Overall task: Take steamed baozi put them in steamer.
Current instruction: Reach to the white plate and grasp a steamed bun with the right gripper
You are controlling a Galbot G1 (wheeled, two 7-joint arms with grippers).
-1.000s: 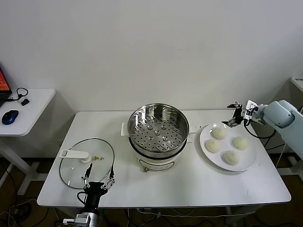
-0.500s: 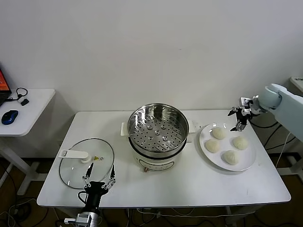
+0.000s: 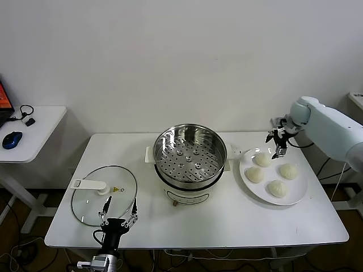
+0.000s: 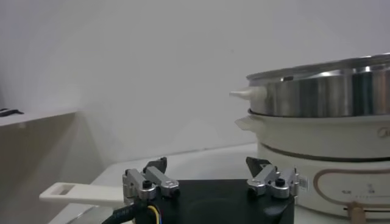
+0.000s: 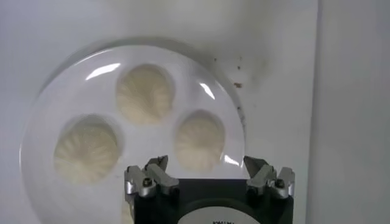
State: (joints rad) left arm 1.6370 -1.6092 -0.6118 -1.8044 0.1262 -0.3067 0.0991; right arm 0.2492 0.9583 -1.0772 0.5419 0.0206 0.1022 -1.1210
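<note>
Four off-white pleated baozi lie on a round white plate (image 3: pixel 295 191) at the table's right: one at the back (image 3: pixel 261 160), one at the right (image 3: pixel 288 171), one at the left (image 3: pixel 254 175), one at the front (image 3: pixel 276 188). The shiny steel steamer (image 3: pixel 190 156) stands mid-table, its perforated tray bare. My right gripper (image 3: pixel 278 151) hangs open just above the back baozi; in the right wrist view it (image 5: pixel 206 163) is over a baozi (image 5: pixel 199 140), with two more (image 5: pixel 145 93) (image 5: pixel 86 149) beyond. My left gripper (image 3: pixel 119 216) is open at the table's front edge, parked; it (image 4: pixel 207 165) faces the back wall.
A flat glass lid (image 3: pixel 104 194) with a white handle lies left of the steamer, just behind the left gripper. A side desk (image 3: pixel 28 133) with a blue mouse stands far left. The wall runs close behind the table.
My right gripper has come lower, turning downward, and now hangs over the back baozi. The left arm has not moved.
</note>
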